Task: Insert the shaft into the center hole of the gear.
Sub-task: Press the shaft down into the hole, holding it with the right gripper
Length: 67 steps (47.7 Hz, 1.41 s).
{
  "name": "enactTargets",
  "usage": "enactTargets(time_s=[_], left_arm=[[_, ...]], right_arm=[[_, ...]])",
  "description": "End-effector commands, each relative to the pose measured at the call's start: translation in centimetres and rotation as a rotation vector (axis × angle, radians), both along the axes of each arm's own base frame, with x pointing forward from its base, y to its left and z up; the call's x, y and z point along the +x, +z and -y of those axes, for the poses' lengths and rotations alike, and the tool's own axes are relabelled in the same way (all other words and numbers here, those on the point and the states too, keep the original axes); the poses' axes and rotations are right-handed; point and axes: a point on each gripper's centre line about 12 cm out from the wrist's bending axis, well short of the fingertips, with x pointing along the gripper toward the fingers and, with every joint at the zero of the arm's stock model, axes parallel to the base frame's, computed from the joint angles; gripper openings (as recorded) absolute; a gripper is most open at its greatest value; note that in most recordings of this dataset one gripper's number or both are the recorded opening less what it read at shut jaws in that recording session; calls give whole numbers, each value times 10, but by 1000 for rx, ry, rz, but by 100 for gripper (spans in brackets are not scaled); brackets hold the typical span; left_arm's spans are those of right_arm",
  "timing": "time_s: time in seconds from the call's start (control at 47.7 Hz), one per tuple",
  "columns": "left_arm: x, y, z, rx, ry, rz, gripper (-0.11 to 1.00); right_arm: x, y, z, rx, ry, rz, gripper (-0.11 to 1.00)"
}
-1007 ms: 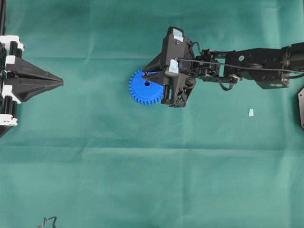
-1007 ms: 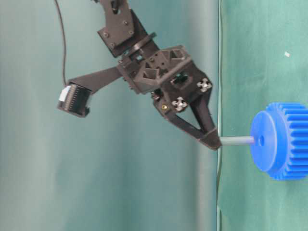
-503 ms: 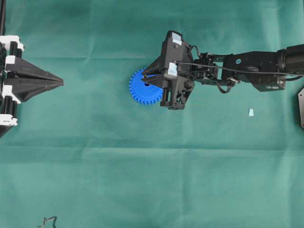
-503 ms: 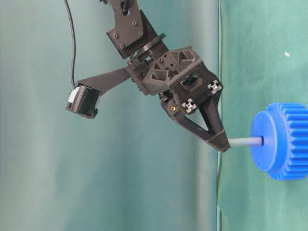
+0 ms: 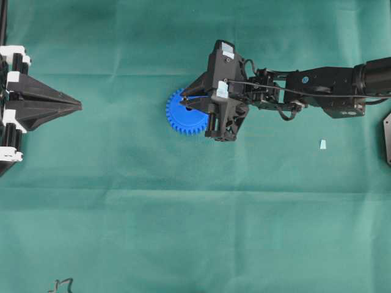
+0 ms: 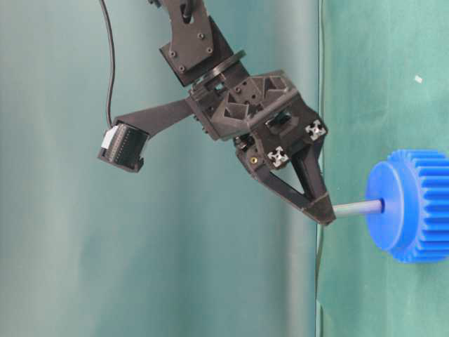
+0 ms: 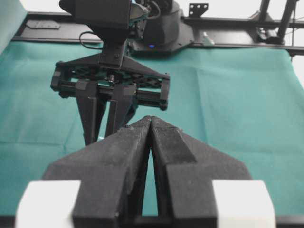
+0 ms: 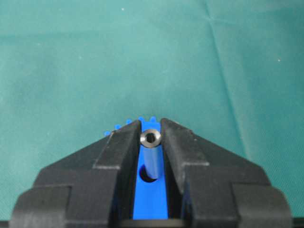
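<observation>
Near the middle of the green-covered table (image 5: 183, 213), the gear (image 5: 183, 116) lies flat, and the right gripper (image 5: 187, 101) hangs just over it, pinching the shaft (image 6: 358, 207) by its upper end. From table level, the shaft's free end meets the face of the raised hub at the center hole (image 6: 381, 205); whether the tip is actually inside is hard to tell. The right wrist view looks down the shaft (image 8: 151, 156) between the two black fingers (image 8: 124, 142), blue gear showing beneath. Far on the other side, the left gripper (image 5: 78, 105) sits well apart, its fingers pressed together and holding nothing. A small whitish scrap lies on the cloth beside the right arm.
</observation>
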Motion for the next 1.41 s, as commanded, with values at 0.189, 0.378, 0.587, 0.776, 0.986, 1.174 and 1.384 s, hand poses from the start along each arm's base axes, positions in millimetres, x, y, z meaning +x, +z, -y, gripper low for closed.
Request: enactTargets(time_s=[0.189,0.378,0.587,0.776,0.986,1.174,1.384], left_arm=[[2,13,-1,1,3,34,0],[2,14,-1,3,3,35,0],[3,15,-1,3,3,38,0],[3,16,-1,1,3,38,0],[3,16,-1,1,3,40,0],[3,16,-1,1,3,40,0],[3,16,-1,1,3,41,0]], right_arm=[[2,11,-3,-1,4,34,16],[2,13,-3,-1,5,35,16],[1,16,-3,-2,5,42,16],[0,18,-3,-2,5,45,16],[-2,16,-8,-2,15,41,16],[-2,16,-8,-2,15,40,16],[-2,16,-9,-2,16,44,16]])
